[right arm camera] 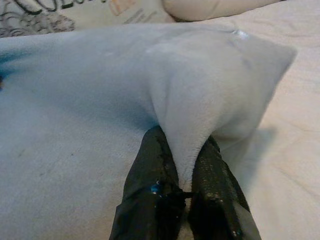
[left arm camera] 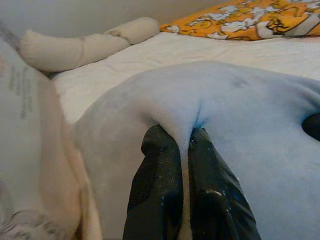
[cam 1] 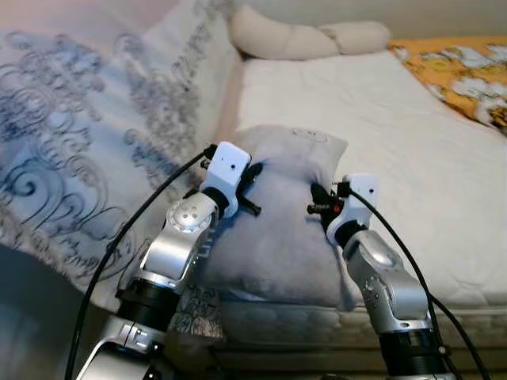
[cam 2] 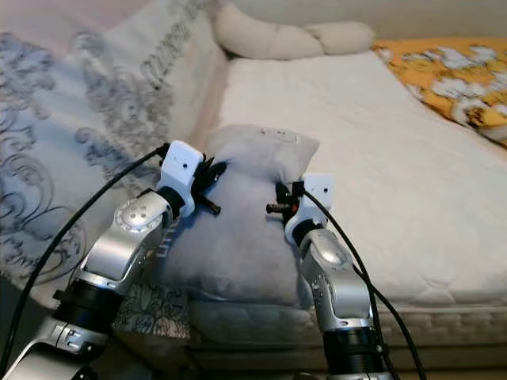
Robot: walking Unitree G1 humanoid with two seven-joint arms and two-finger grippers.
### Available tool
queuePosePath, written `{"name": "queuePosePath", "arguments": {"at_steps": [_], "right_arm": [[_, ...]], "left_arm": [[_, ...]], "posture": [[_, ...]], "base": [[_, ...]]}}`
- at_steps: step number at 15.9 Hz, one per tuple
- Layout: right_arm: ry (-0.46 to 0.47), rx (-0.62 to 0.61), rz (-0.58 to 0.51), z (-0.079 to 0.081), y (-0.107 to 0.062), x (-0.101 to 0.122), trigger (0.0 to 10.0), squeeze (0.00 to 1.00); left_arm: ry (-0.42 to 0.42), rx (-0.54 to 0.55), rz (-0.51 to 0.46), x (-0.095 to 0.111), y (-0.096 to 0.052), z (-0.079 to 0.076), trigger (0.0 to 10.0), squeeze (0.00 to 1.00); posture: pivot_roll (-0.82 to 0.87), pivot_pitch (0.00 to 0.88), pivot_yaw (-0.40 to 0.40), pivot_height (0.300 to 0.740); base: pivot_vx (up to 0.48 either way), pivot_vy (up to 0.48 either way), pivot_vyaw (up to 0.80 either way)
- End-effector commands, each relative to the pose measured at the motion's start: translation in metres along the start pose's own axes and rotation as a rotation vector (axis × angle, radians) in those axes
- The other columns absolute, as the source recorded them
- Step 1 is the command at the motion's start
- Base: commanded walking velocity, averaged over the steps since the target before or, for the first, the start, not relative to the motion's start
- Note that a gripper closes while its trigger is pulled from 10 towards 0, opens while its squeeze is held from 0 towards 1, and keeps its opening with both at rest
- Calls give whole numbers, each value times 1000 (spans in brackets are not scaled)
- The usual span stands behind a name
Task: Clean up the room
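Grey pillow (cam 1: pixel 277 229) lay centre frame on the white mattress (cam 1: pixel 412 150), my left gripper (left arm camera: pixel 184 142) and right gripper (right arm camera: pixel 187 147) each pinched its fabric.

A bed (cam 1: pixel 412 150) with a white quilted mattress fills the centre and right of the frame. A grey pillow (cam 1: pixel 285 229) lies at its near edge in the lower centre, a long cream bolster (cam 1: pixel 301 38) along the top, and an orange patterned blanket (cam 1: pixel 463 67) at the upper right. A large scroll-printed cushion (cam 1: pixel 87 142) leans along the left side.
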State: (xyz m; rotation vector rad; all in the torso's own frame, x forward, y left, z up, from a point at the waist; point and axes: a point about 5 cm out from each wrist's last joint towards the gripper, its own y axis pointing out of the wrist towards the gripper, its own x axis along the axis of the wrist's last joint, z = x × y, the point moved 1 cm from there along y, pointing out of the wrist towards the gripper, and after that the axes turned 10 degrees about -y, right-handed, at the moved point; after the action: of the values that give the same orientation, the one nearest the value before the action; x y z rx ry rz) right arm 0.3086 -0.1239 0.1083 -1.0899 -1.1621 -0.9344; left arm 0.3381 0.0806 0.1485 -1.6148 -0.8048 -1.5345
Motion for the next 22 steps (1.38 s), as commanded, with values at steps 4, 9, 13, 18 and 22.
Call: {"name": "queuePosePath", "arguments": {"at_steps": [4,9,13,18,22], "right_arm": [[-14,-29,-24,-6,-1,6,10000,0],[-19,-29,-28,-7,4,6,10000,0],[-5,-76,-33,-20,21,6,10000,0],[-38,-81,49,-31,65,8,10000,0],[-130,-155,109,-32,76,11,10000,0]], "left_arm": [[16,29,-37,10,1,6,10000,0],[37,56,-47,13,5,13,10000,0],[72,66,-93,38,25,25,10000,0],[212,118,-117,69,45,45,10000,0],[281,250,-119,87,44,73,10000,0]], "posture": [[-68,0,67,740],[-58,0,62,740],[-58,0,78,740],[-13,0,120,740],[59,0,123,740]], "base": [[0,0,0],[0,0,0],[0,0,0],[0,0,0],[0,0,0]]}}
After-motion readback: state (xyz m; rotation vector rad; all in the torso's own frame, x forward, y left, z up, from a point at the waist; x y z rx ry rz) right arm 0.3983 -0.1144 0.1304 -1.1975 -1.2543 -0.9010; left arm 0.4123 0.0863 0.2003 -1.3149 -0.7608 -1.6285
